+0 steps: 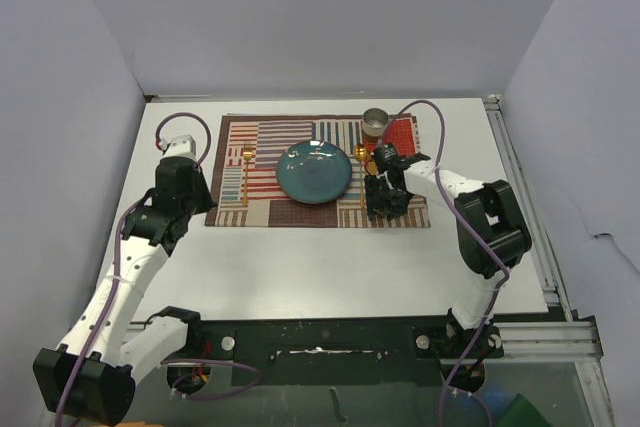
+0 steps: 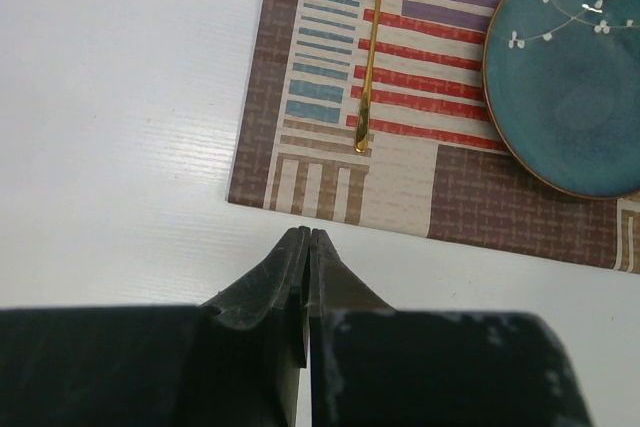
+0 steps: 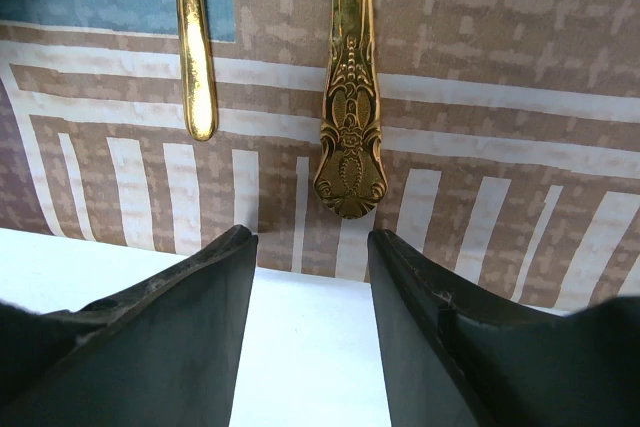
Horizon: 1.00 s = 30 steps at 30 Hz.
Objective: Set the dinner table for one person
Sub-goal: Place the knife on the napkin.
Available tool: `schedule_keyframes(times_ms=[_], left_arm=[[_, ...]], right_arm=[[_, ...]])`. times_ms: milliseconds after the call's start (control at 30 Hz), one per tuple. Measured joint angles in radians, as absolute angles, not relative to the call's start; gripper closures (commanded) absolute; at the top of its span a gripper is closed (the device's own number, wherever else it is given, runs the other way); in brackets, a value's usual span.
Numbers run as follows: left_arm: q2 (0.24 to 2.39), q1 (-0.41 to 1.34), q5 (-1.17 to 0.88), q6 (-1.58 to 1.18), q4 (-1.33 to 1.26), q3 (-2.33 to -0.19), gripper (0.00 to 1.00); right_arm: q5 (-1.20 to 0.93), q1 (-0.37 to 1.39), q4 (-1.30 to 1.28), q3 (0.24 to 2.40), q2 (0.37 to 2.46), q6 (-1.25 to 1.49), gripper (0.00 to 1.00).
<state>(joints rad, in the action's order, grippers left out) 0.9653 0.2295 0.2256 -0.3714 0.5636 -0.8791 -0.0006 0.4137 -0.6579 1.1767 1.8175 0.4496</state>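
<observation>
The white dinner table (image 1: 300,267) carries a striped placemat (image 1: 260,209) with a blue plate (image 1: 314,171) at its centre. A gold fork (image 1: 245,172) (image 2: 368,57) lies left of the plate. Right of it lie two gold utensils (image 1: 362,154): an ornate handle (image 3: 348,137) and a plain one (image 3: 195,57). My right gripper (image 1: 380,215) (image 3: 312,239) is open over the placemat's near edge, just short of the ornate handle's end, holding nothing. My left gripper (image 1: 188,205) (image 2: 307,232) is shut and empty, above the bare table by the placemat's near left corner.
A metal cup (image 1: 375,124) stands on the placemat's far right corner. Grey walls close the table on three sides, and an aluminium rail (image 1: 520,197) runs along its right edge. The plate (image 2: 570,77) shows at the upper right of the left wrist view.
</observation>
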Motion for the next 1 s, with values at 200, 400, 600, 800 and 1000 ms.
schedule_keyframes(times_ms=[200,400,600,800,1000], left_arm=[[0.966,0.227,0.223,-0.371,0.563,-0.879,1.0],[0.969,0.223,0.218,-0.37,0.563,-0.879,1.0],[0.973,0.219,0.208,-0.37,0.562,-0.879,1.0],[0.974,0.218,0.204,-0.369,0.562,-0.879,1.0],[0.975,0.214,0.204,-0.369,0.555,-0.879,1.0]], right_arm=[[-0.002,0.414,-0.657,1.192,1.845,0.449,0.51],[-0.014,0.414,-0.653,1.218,1.863,0.449,0.51],[-0.02,0.414,-0.659,1.239,1.879,0.449,0.52],[-0.023,0.414,-0.668,1.266,1.897,0.448,0.52],[-0.033,0.414,-0.663,1.284,1.91,0.443,0.52]])
